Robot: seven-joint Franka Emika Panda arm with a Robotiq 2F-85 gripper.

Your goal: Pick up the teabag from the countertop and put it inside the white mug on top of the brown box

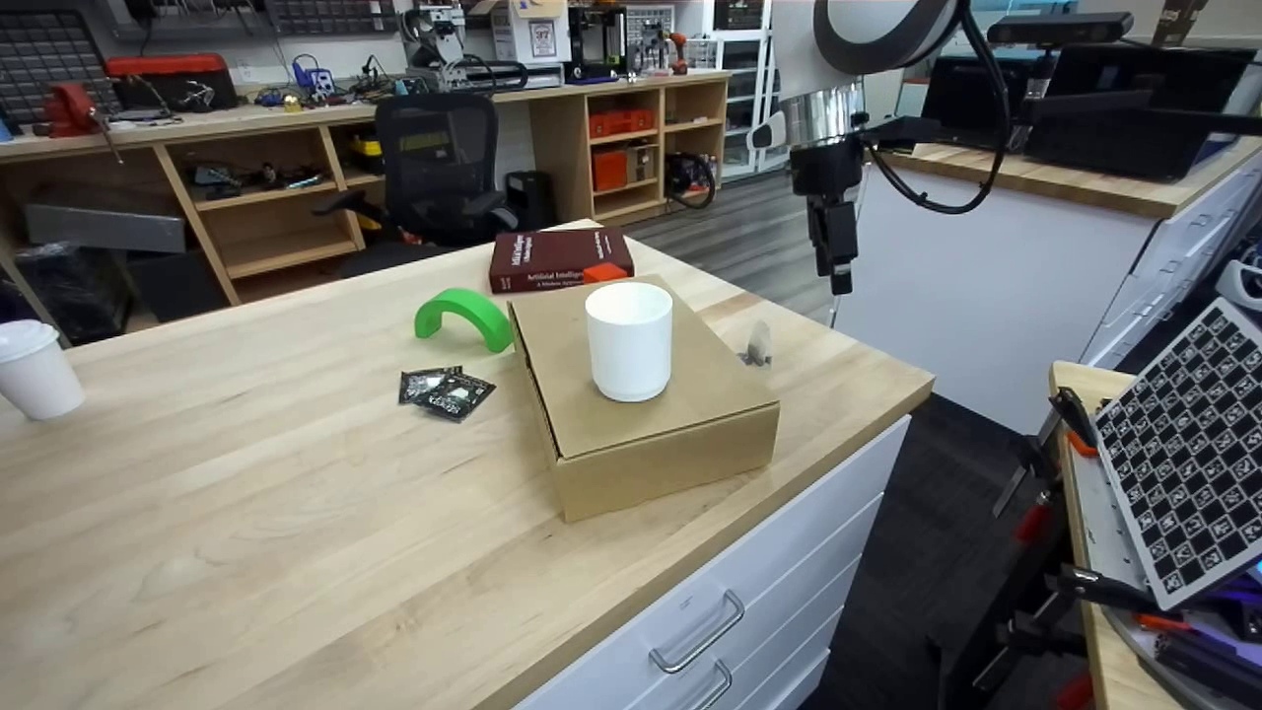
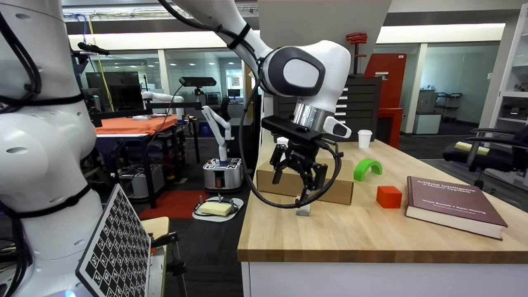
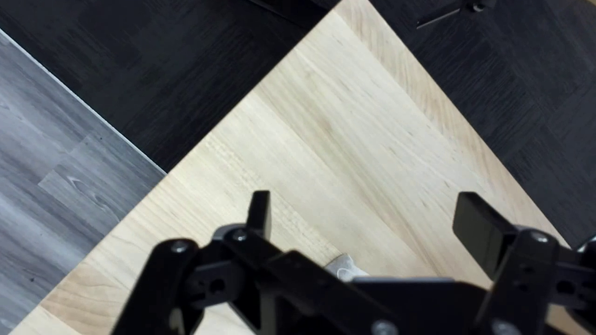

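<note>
The teabag, a small greyish lump with an upright bit (image 1: 757, 347), sits on the light-wood countertop (image 1: 296, 552) beside the brown box (image 1: 670, 478). It also shows in an exterior view (image 2: 303, 210). In the wrist view only part of the teabag (image 3: 343, 268) shows; the gripper's body hides the rest. The white mug (image 1: 629, 345) stands upright on the box. In an exterior view the gripper mostly covers the mug, and the box (image 2: 278, 182) stands behind the gripper. My gripper (image 3: 365, 209) is open and empty, above the countertop near its corner. Its fingers are wide apart, pointing down (image 2: 298, 181).
Black packets (image 1: 449, 392) and a green arch (image 1: 465, 314) lie beside the box. An orange cube (image 2: 388, 196) and a dark red book (image 2: 453, 206) are on the same countertop. A whitish cup (image 1: 37, 370) stands farther off. The countertop's corner edges show in the wrist view.
</note>
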